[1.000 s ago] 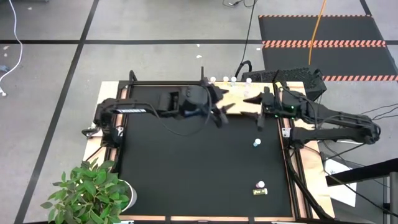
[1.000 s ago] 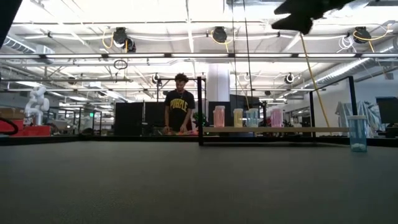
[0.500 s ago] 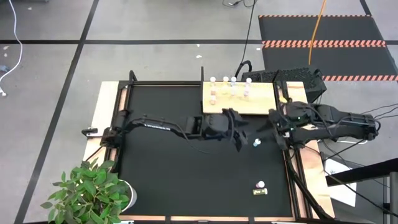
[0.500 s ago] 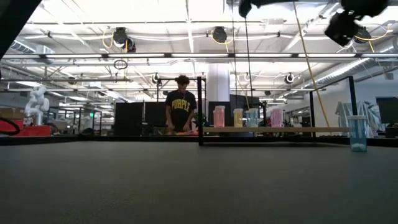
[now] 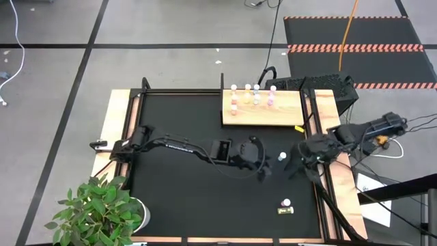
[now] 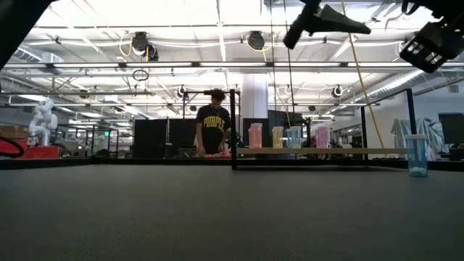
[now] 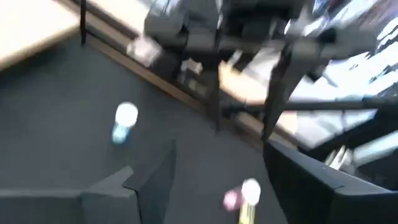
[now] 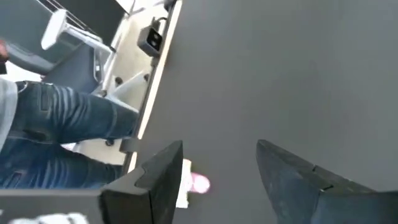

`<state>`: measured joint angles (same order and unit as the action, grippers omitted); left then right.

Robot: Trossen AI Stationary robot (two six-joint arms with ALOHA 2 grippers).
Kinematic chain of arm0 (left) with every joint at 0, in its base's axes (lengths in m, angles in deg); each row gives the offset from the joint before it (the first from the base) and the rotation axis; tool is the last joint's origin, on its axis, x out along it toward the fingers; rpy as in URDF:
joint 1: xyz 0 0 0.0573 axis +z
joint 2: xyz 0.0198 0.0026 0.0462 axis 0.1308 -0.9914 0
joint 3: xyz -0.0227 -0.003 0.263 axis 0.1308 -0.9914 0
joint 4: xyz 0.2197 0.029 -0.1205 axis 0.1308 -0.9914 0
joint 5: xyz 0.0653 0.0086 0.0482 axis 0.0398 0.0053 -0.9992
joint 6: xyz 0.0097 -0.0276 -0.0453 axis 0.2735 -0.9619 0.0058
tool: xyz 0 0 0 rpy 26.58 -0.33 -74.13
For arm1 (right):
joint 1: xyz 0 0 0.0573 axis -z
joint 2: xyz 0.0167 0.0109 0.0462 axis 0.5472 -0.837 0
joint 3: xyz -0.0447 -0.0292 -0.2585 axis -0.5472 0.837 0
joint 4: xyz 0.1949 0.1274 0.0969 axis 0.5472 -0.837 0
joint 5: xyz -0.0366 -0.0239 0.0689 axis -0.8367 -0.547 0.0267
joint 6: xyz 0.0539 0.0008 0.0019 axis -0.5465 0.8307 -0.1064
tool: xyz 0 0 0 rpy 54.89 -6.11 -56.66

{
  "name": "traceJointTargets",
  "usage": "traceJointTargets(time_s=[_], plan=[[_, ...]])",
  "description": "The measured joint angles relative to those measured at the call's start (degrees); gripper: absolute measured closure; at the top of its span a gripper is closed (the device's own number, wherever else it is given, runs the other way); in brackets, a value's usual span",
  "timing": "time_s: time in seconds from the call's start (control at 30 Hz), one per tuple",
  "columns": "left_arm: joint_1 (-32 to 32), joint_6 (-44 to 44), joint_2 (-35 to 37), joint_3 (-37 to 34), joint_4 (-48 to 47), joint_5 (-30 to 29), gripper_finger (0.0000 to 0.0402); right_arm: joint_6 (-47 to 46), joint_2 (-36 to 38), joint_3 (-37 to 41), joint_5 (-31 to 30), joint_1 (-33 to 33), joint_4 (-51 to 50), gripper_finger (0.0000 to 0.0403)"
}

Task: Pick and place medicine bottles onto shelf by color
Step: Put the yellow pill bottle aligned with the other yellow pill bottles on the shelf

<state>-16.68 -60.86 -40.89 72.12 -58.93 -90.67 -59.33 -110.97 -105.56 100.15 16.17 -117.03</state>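
Observation:
The shelf (image 5: 263, 113) is a light wooden board at the mat's far right. Several white-capped bottles (image 5: 252, 95) stand upright along its far edge; in the low view they (image 6: 278, 136) show pink, yellow and teal. A blue bottle (image 5: 282, 157) stands on the black mat. A pink bottle (image 5: 286, 203) stands near the near edge, and a yellow-green one (image 5: 286, 211) lies beside it. My left gripper (image 5: 263, 169) is open and empty above the mat, left of the blue bottle (image 7: 124, 121). My right gripper (image 5: 293, 167) is open and empty just right of that bottle.
A wooden frame (image 5: 321, 184) edges the mat. A potted plant (image 5: 99, 212) stands at the near left corner. A person in jeans (image 8: 56, 130) shows beyond the frame in the right wrist view, and another person (image 6: 211, 123) stands far behind the table.
Both grippers have left the space over the shelf and gone toward the table's near edge, out over the black mat on either side of the blue bottle. The left arm has also reached toward the right edge. The bottles have kept still.

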Motion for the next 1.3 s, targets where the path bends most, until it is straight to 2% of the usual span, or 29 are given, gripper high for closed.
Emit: traceJointTargets(time_s=[0.1,0.27,0.47,0.6,0.73,0.9,0.97,1.07,1.17,1.23,1.3], plan=[[-0.81,-0.60,1.36,0.00,-4.30,-0.03,0.0183,-3.64,-0.42,1.36,-6.27,-6.28,4.85,0.0210],[-1.92,-2.18,1.95,0.12,-8.95,1.66,0.0221,-10.37,-3.43,1.46,-16.25,-14.81,5.40,0.0215],[-3.46,-1.28,0.21,0.04,-10.31,2.54,0.0233,-26.92,-9.10,1.46,-25.19,-22.51,5.40,0.0224],[-3.82,0.47,-0.82,0.02,-9.53,4.93,0.0233,-40.14,-13.55,1.46,-25.36,-25.72,6.11,0.0229],[-5.94,6.50,-1.53,0.10,-7.70,4.87,0.0234,-47.63,-17.80,0.23,-24.35,-30.47,4.95,0.0230],[-8.55,12.63,-3.43,-0.01,-3.65,3.34,0.0234,-61.44,-20.50,-0.31,-16.01,-34.85,6.88,0.0230],[-8.84,13.68,-5.11,0.09,2.19,3.34,0.0234,-66.03,-20.55,-0.34,-13.08,-36.68,8.59,0.0230],[-9.52,12.86,-6.66,0.00,6.16,3.62,0.0233,-71.04,-20.49,-0.34,-11.92,-39.95,9.73,0.0230],[-10.41,7.78,-8.56,-0.01,12.01,2.09,0.0233,-74.76,-20.66,-0.40,-11.73,-42.19,9.14,0.0230],[-10.74,7.56,-11.32,0.20,20.20,1.91,0.0234,-76.65,-21.00,-0.40,-11.75,-43.07,9.18,0.0230],[-11.24,8.41,-13.13,0.05,23.72,1.66,0.0233,-77.51,-21.61,-0.40,-12.21,-44.00,8.38,0.0230]])
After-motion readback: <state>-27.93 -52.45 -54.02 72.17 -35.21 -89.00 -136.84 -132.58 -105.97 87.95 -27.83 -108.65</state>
